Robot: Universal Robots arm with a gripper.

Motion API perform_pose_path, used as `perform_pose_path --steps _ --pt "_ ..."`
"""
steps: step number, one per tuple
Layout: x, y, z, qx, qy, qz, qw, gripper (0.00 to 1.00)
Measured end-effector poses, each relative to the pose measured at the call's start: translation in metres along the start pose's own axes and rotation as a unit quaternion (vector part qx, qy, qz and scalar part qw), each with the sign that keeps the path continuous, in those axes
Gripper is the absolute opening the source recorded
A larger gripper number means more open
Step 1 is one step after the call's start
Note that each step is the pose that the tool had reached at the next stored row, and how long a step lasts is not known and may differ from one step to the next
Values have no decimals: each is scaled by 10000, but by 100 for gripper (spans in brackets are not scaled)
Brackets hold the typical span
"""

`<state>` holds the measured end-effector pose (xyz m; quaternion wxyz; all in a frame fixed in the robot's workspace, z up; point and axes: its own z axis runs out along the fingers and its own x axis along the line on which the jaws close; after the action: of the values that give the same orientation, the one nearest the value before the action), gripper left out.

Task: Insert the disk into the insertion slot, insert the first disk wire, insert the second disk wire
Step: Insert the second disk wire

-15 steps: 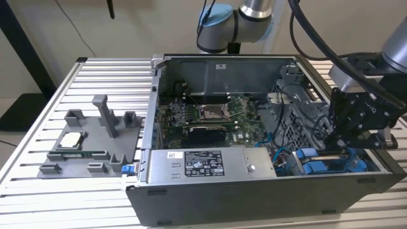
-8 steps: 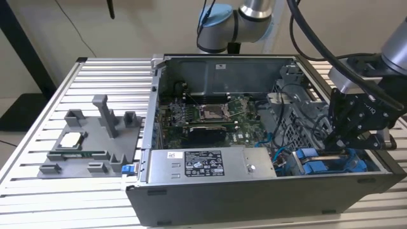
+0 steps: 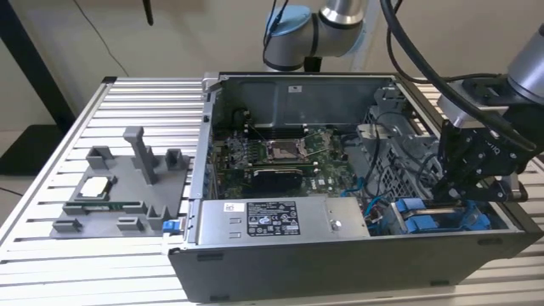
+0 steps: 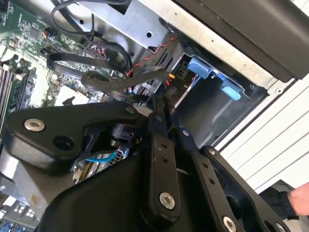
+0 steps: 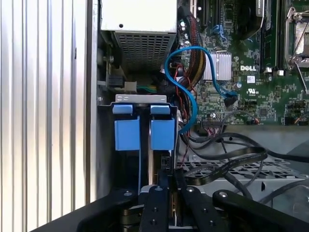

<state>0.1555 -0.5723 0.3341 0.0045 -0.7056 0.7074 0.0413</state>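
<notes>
A: Where is the gripper (image 3: 455,199)?

B: Low in the case (image 3: 340,274), at its corner on the exterior view's right, over the slot (image 3: 442,220).

A: And the jaws?

B: Closed together; whether they pinch something, I cannot tell. In both wrist views the fingers (image 5: 159,193) meet as one narrow black blade beside the black cables (image 5: 227,162).

A: The disk?

B: Its blue carrier (image 5: 145,133) sits upright in the slot (image 5: 108,145), tabs showing, just beyond the fingertips. A blue cable (image 5: 186,92) loops nearby.
</notes>
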Motion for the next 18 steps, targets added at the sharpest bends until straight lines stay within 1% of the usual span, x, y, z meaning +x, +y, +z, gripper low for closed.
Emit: perform_pose_path --steps 1,2,5,10,15,18 --pt "0 -1 3 0 -1 -1 10000 18" --pt "2 -1 2 -1 -4 -1 10000 24" --pt "-1 3 -41 -16 -18 3 10000 24" --pt "-10 10 -180 -42 -20 14 10000 24" --pt "-20 18 -326 -59 -21 30 10000 24" --pt "-23 21 -381 -60 -22 45 10000 24"
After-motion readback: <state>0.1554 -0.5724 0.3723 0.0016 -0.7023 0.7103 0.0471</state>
